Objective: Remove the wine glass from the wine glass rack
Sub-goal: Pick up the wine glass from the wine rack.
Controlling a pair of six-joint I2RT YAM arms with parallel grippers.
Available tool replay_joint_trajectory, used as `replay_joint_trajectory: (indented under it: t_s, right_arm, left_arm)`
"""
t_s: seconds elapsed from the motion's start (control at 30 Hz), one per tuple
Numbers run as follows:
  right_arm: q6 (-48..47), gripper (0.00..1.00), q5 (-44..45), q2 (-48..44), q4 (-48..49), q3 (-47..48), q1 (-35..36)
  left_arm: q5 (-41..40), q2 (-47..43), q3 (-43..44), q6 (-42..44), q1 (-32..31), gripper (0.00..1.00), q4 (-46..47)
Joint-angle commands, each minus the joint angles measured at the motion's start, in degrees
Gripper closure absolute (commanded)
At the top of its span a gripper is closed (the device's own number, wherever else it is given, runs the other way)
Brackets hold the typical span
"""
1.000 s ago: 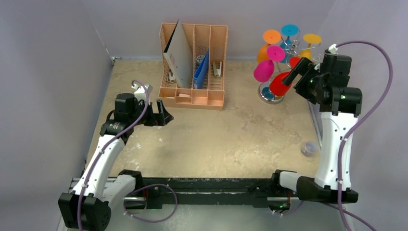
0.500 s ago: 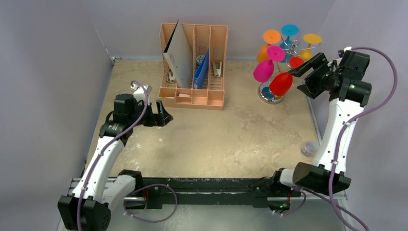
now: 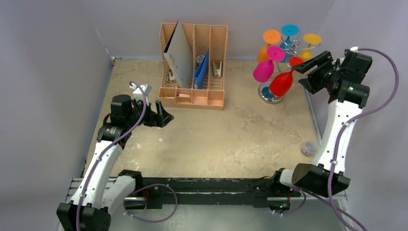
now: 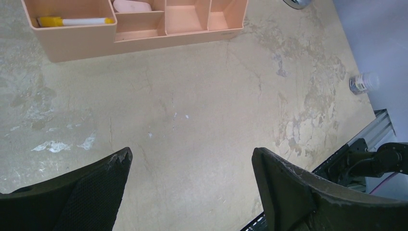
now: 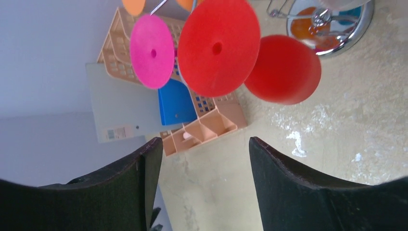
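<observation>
Gripper [image 3: 298,76] of raised right arm faces wine glass [image 3: 281,83].

Wine glass rack [image 3: 266,94] far right on table [image 3: 231,139], desk organiser [image 3: 192,97] left of it, small jar [image 3: 308,148] nearer.

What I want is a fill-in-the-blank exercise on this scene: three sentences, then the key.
The right gripper faces the ____ wine glass on the wine glass rack.
The left gripper hangs over the table with jaws ____.
The folder in the peach desk organiser is ____.
Missing: red, open, blue.
</observation>
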Motion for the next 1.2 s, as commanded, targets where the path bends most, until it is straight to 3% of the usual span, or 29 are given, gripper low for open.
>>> replay_joint_trajectory:
  t_s: [0.0,0.2,0.37,0.43,0.7,0.8,1.17]
  right_arm:
    - [3.37,0.33,2.70,0.45,5.11,-1.28,-1.07]
    - [5.20,0.41,6.05,1.49,9.25,-3.09,-2.01]
    - [5.79,0.46,3.22,4.15,11.52,-1.62,-2.42]
    - [6.32,0.54,2.04,4.43,13.18,-2.10,-2.44]
    - [7.15,0.63,-0.34,5.10,15.18,-2.88,-2.86]
    - [7.67,0.71,-0.24,4.76,15.79,-3.85,-3.09]
    - [11.19,0.82,-3.00,4.78,19.10,-6.81,-4.39]
  left_arm:
    - [0.24,-0.40,0.88,1.02,0.11,0.07,2.22]
    - [-0.25,-0.40,0.90,0.89,0.11,0.07,2.01]
    - [-0.30,-0.30,0.83,0.90,0.11,0.07,1.99]
    - [-0.36,-0.30,0.75,0.91,0.11,0.07,2.12]
    - [-1.57,0.30,0.90,0.92,0.11,0.07,1.53]
    - [-1.40,0.45,0.93,0.89,0.11,0.07,1.43]
    - [-1.66,0.81,1.01,0.80,0.10,0.07,1.25]
